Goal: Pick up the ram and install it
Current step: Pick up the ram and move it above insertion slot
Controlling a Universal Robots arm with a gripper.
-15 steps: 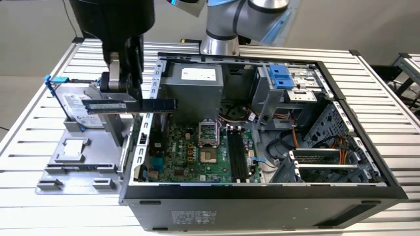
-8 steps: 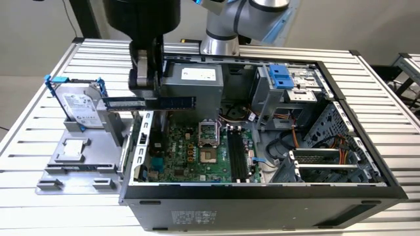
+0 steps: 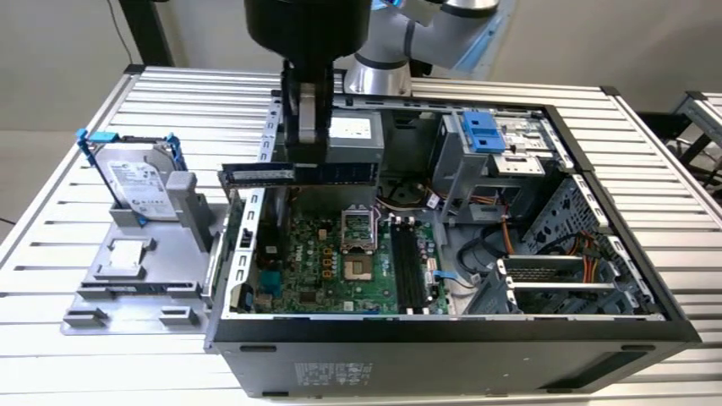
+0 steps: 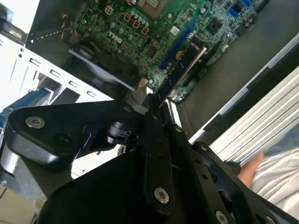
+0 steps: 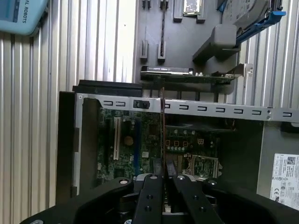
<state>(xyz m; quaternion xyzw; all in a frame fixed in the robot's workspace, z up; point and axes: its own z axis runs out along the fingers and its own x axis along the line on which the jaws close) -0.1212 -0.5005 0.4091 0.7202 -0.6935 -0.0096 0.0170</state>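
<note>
Gripper (image 3: 307, 161): fingers pinched narrow on the ram (image 3: 257, 174), gripping mid-length.
Position: stick held level, raised clear above the motherboard (image 3: 327, 262).

- Exterior view: high, angled down on the open case (image 3: 451, 355) and table (image 3: 665, 152).
- Both wrist views: close, looking past my jaws.
- All three share the motherboard (image 3: 316, 271) (image 4: 187, 23) (image 5: 140, 140).

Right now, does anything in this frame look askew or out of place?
The ram, clamped between the jaws of the gripper above the open case, lies crosswise to the black memory slots. Nothing looks damaged or spilled.
</note>
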